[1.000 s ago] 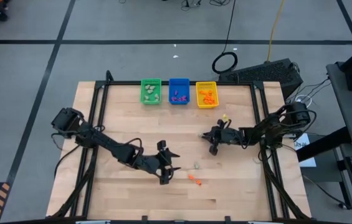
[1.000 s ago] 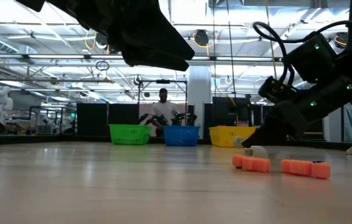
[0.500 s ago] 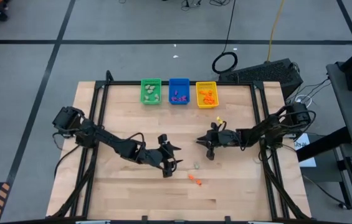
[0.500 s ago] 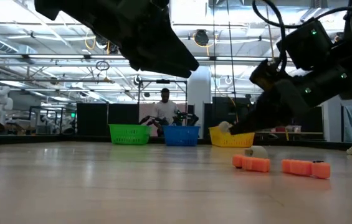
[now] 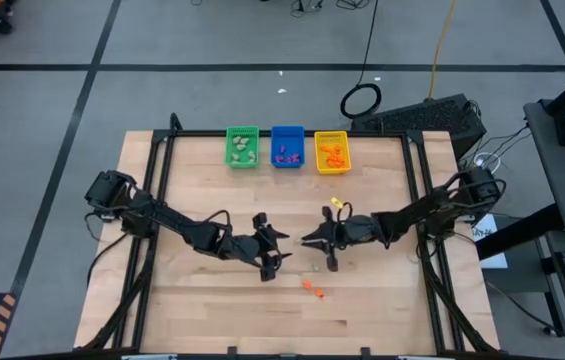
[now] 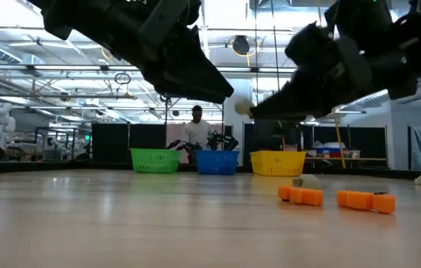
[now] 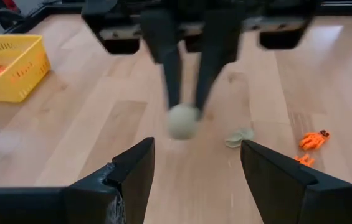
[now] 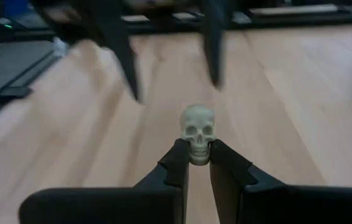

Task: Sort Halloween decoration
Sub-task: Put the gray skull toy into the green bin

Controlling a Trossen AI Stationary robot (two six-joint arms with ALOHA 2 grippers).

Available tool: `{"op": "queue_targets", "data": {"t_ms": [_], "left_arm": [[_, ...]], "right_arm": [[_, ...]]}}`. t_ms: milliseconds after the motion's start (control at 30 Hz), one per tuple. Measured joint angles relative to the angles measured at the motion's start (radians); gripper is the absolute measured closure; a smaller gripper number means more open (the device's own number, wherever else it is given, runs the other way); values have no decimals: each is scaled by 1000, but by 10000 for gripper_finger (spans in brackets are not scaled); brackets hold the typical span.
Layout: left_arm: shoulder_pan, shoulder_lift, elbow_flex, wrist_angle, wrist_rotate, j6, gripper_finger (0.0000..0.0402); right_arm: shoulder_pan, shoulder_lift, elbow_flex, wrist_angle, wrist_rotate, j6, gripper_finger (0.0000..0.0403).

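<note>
Left to right, as I see it from above. My left arm reaches in from the table's left edge; the left gripper (image 5: 280, 250) hangs above the table (image 5: 382, 320) near its middle, fingers (image 7: 132, 168) spread apart and holding nothing. Facing it, tip toward tip and just apart, is my right gripper (image 5: 307, 241), its fingers (image 8: 174, 163) pinched on a small pale skull (image 8: 197, 129), which sticks out past the tips, upright, face toward the wrist camera. In the low view the skull (image 6: 241, 107) is carried well above the tabletop.

On the wood just below the two grippers lie loose trinkets: a pale greenish-beige piece (image 5: 314, 267) and two orange pieces (image 5: 311, 287) close together, the pale one slightly farther from the table's near edge.

Along the far edge stand three small bins in a row: a green bin (image 5: 241, 160) with pale pieces, a blue bin (image 5: 286, 158) with purple pieces, and a yellow bin (image 5: 331, 166) with orange pieces.

A person (image 6: 194, 134) stands in the room behind the bins.
</note>
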State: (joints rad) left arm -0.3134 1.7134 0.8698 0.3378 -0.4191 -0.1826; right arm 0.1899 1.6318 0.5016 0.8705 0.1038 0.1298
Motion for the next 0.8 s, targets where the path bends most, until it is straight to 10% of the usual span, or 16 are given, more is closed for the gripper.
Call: {"op": "queue_targets", "data": {"t_ms": [533, 800], "left_arm": [[0, 0, -3, 75, 55, -14, 166], [0, 0, -2, 75, 54, -13, 233]], "right_arm": [[54, 0, 74, -7, -1, -49, 372], [54, 0, 74, -7, -1, -49, 372]]}}
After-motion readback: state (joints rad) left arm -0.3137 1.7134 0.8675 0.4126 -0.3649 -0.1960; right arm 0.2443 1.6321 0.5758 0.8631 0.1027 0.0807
